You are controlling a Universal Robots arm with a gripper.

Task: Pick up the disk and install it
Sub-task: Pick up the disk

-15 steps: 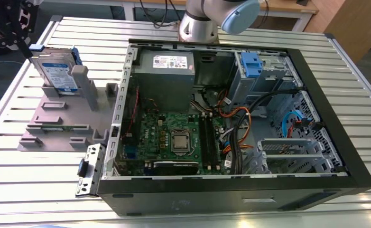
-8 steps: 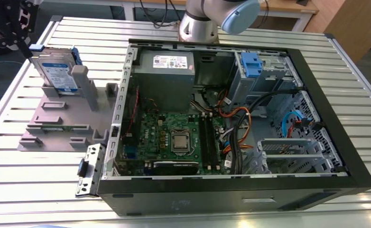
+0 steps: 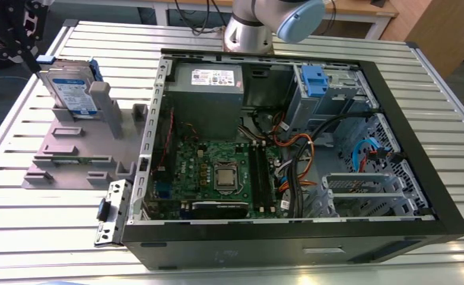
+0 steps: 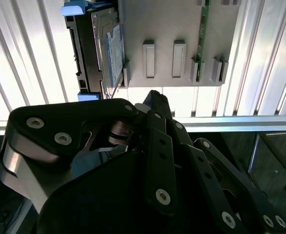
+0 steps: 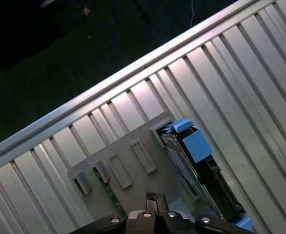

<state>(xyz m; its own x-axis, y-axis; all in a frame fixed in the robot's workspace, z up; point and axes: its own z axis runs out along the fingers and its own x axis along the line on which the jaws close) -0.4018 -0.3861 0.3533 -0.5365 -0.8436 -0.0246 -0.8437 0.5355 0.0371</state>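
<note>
The arm (image 3: 248,29), seen just behind the computer case (image 3: 295,240) in the exterior view, is a silver-grey cylinder with a pale blue rounded joint cap (image 3: 302,21). In the second wrist view the gripper (image 4: 155,96) is matte black, made of flat linked bars pinned with round silver screws (image 4: 163,196).

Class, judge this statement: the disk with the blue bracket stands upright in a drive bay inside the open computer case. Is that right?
Not right. The disk does stand upright, but it sits in the grey holder on the slatted table, outside the open computer case, beside it on the exterior view's left. The exterior view shows this.
</note>
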